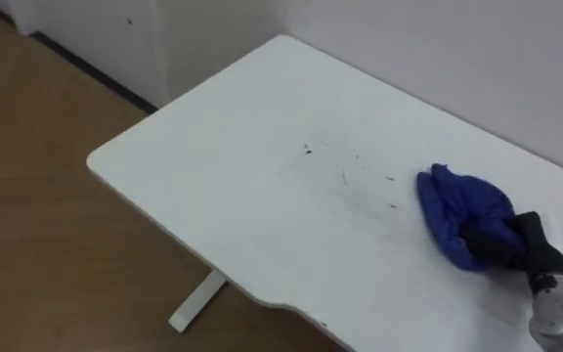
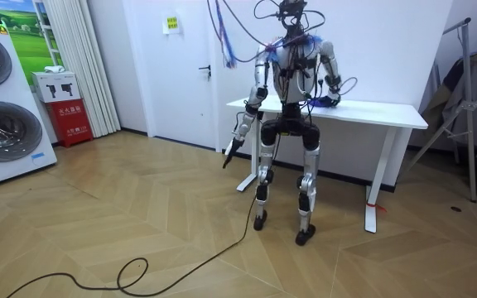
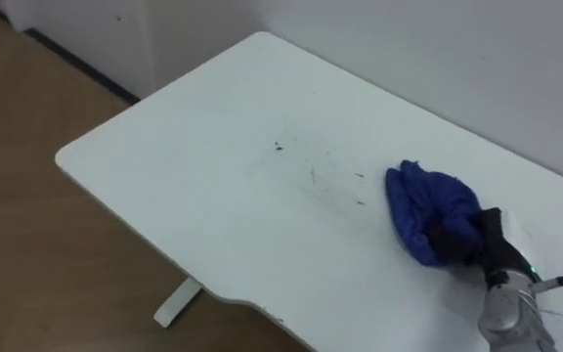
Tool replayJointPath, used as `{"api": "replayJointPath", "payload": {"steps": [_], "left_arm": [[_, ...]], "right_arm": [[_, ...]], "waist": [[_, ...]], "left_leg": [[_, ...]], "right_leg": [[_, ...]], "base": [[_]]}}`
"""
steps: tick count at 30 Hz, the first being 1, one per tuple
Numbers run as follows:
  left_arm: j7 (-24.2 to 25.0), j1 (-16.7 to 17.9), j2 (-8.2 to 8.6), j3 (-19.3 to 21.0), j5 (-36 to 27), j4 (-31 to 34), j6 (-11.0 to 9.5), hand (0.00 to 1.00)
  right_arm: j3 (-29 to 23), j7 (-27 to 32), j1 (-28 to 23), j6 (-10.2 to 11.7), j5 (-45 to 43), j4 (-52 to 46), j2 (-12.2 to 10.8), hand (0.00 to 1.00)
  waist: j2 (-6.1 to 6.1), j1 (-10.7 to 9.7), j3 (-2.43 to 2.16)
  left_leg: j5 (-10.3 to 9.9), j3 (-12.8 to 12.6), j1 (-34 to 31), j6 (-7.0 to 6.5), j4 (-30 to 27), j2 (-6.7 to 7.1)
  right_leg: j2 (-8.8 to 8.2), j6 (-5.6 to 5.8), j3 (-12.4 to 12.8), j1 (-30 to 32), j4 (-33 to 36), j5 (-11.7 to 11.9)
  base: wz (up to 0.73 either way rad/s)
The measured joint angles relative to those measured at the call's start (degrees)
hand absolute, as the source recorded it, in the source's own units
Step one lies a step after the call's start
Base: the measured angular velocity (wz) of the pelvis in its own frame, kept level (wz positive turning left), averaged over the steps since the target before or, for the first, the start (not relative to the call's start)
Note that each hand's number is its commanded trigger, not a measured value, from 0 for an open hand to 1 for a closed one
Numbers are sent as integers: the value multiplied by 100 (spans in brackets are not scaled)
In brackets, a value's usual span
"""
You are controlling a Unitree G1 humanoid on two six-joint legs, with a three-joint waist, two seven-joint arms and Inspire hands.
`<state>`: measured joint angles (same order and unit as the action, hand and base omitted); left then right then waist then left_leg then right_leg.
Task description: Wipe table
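A blue cloth (image 1: pixel 462 212) lies bunched on the white table (image 1: pixel 233 186), toward its right part. My right hand (image 1: pixel 518 241) rests on the cloth's near right side, its dark fingers curled into the fabric. Left of the cloth, thin dark marks (image 1: pixel 345 174) and a small speck (image 1: pixel 307 149) show on the tabletop. In the room view I stand at the table's (image 2: pixel 371 109) near edge, facing it, right hand up on the cloth (image 2: pixel 328 101). My left hand (image 2: pixel 232 151) hangs beside my thigh with fingers straight, holding nothing.
A white wall (image 1: pixel 438 49) runs close behind the table. The table's left end and front edge drop to wood floor (image 1: pixel 57 244). Washing machines (image 2: pixel 2 108), a red box (image 2: pixel 73 120) and a door (image 2: pixel 180 66) stand left; a metal rack (image 2: pixel 470 108) right.
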<state>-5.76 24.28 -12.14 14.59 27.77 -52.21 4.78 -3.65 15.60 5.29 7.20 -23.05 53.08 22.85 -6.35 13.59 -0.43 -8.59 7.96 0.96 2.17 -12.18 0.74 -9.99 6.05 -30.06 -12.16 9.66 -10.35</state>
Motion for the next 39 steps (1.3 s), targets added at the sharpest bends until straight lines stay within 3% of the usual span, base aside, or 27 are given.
{"api": "replayJointPath", "payload": {"steps": [3, 6, 8, 9, 11, 13, 17, 19, 22, 23, 24, 26, 28, 29, 32, 36, 39], "left_arm": [[-34, -274, -11, -95, -10, 47, -37, 0], [-99, -424, 45, -400, -126, 0, -9, 0], [-151, -495, 171, -525, -126, -6, 100, 0], [-166, -519, 186, -559, -131, -25, 131, 0], [-143, -559, 203, -602, -114, -174, 283, 0], [-100, -572, 206, -615, -75, -182, 368, 0], [9, -473, 195, -658, -75, -101, 518, 0], [7, -320, 187, -655, -71, -54, 597, 0], [7, 0, 191, -650, -108, -25, 660, 0], [7, 78, 196, -653, -103, -14, 660, 0], [7, 124, 205, -653, -108, -8, 654, 0], [-13, 176, 210, -624, -87, 67, 590, 0], [-35, 113, 205, -498, -60, 93, 428, 0], [-81, 48, 206, -377, -38, 168, 325, 0], [-214, -30, 188, -141, 170, 261, 108, 0], [-345, -170, 145, -103, 167, 270, 105, 0], [-512, -241, 158, -278, 102, 129, 140, 0]], "right_arm": [[53, 71, -37, -72, 25, 11, 24, 100], [278, 173, 174, -328, 52, -18, 23, 100], [487, 183, 613, -743, 66, 30, -56, 100], [570, 180, 738, -843, 66, 51, -85, 100], [994, 75, 1300, -1226, 45, 51, -255, 100], [1291, -45, 1697, -1344, 16, 49, -380, 100], [1550, -411, 2381, -1333, -26, 11, -511, 100], [1553, -424, 2393, -1265, -10, -62, -511, 100], [1551, -389, 1916, -1130, -36, -106, -503, 100], [1422, -162, 1505, -803, -24, -91, -524, 100], [1351, -30, 1324, -608, -70, -103, -538, 100], [1057, 502, 658, -50, -232, -112, -540, 100], [650, 836, 122, 134, -287, -279, -522, 100], [410, 1041, -229, 168, -307, -350, -494, 100], [-229, 1389, -888, 270, -308, -348, -401, 100], [-564, 1458, -1387, 290, 84, -311, -179, 100], [-554, 1365, -1241, 58, 287, -243, -124, 100]], "waist": [[86, -57, -33], [277, 37, -42], [389, 256, -38], [389, 325, -36], [359, 495, -17], [341, 631, 10], [231, 911, 125], [181, 963, 118], [150, 782, 118], [183, 609, 138], [183, 474, 137], [136, 31, 112], [121, -174, 65], [121, -318, -7], [210, -603, -79], [228, -762, -90], [235, -701, -90]], "left_leg": [[-33, -121, 7, -13, -43, -20], [-81, -292, 25, 36, -100, -100], [-67, -339, 10, 58, -75, -163], [-61, -334, 4, 67, -52, -170], [-25, -338, -121, 111, -43, -263], [18, -350, -152, 121, -21, -328], [108, -171, -209, 154, 100, -296], [121, -89, -187, 149, 151, -268], [117, -71, -86, 142, 147, -218], [118, -75, -4, 140, 145, -173], [120, -86, 43, 138, 141, -138], [104, -249, 228, 110, 141, -51], [61, -412, 281, 42, 141, -49], [18, -538, 301, -16, 142, -55], [-118, -829, 489, -55, 141, -99], [-212, -1026, 524, -26, 42, -163], [-196, -1187, 554, -16, 32, -219]], "right_leg": [[-3, 26, 64, 27, -10, -15], [42, 3, 277, 55, 33, -1], [121, -53, 548, 256, 34, 24], [140, -52, 622, 335, 51, 1], [245, -194, 714, 572, 112, 70], [310, -275, 749, 652, 120, 117], [312, -284, 653, 719, 161, 33], [292, -259, 587, 681, 156, 11], [269, -254, 572, 459, 95, 9], [229, -223, 582, 330, 74, -10], [205, -198, 585, 245, 65, -26], [121, -118, 617, -7, 1, -75], [98, -71, 655, -20, -1, -104], [96, -58, 725, -9, -21, -112], [90, -31, 961, -52, -1, -123], [104, -27, 1144, -46, 12, -123], [144, -74, 1292, 29, 22, -45]], "base": [[-29], [-37], [-61], [-69], [-47], [-5], [22], [32], [38], [52], [54], [17], [-36], [-44], [-54], [-35], [-31]]}}
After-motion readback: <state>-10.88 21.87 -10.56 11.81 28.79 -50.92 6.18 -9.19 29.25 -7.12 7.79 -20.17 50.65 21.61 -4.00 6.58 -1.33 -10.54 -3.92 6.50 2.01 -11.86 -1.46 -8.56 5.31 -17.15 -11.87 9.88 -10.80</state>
